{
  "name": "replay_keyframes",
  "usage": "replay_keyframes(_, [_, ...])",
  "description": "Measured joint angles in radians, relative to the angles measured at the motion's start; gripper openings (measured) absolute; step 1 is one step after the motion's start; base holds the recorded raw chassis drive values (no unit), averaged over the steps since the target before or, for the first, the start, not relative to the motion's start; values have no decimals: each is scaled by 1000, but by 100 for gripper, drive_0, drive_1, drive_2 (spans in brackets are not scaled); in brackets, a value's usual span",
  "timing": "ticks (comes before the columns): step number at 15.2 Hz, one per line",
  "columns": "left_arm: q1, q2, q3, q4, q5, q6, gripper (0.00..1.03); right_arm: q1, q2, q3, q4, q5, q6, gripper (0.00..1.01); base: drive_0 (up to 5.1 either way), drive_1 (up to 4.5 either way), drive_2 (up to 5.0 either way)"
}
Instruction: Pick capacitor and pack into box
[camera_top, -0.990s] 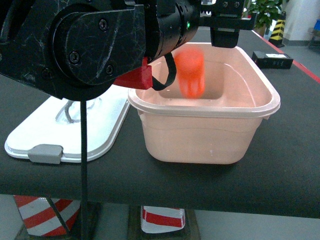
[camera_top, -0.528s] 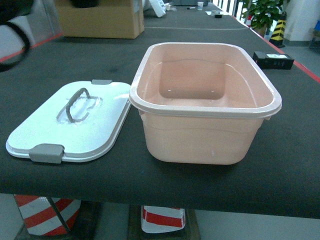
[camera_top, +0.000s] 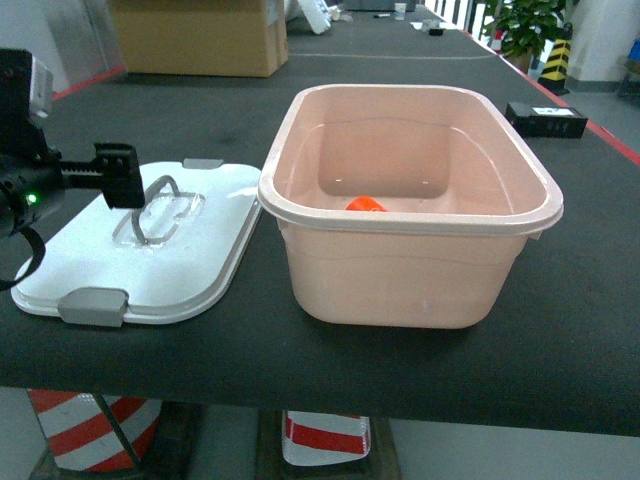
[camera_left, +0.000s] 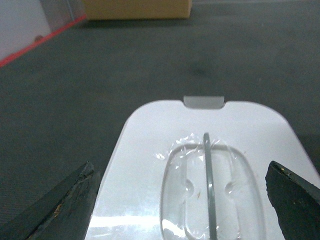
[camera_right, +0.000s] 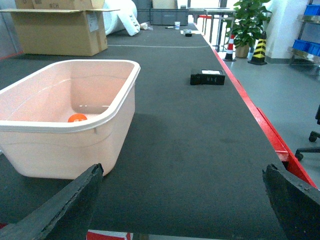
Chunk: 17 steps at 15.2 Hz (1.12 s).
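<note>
The orange capacitor lies on the floor of the pink box, near its front wall; only its top shows over the rim in the head view, and the right wrist view shows it as a small orange dome low inside the box. The box stands open on a dark, finely textured surface edged in red along its right side. Just left of the box, close to touching it, the white lid lies flat with its grey handle up and a grey clip at its near end; another clip shows at the far end in the left wrist view. The left tool hovers over the lid's left part, beside the handle; its fingers stand wide apart at the frame corners in the wrist view, holding nothing. The right tool shows only its two fingertips, spread wide and empty above the surface to the right of the box. Farther back on the surface sit a brown carton and a small black case. Beyond the surface are a potted plant, striped bollards, blue bins and a grey floor.
</note>
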Motion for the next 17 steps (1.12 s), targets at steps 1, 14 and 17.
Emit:
replay_keyframes(1, [7,54,44,-36,13,0,98,0,0,0,0,0,0,98,0,0,0])
replay_keyframes(14, [16,258,279,-144,114,24,3,0,0,0,0,0,0,98,0,0,0])
replay_keyframes(17, [11,142,201,-167,50,19,2,0,0,0,0,0,0,98,0,0,0])
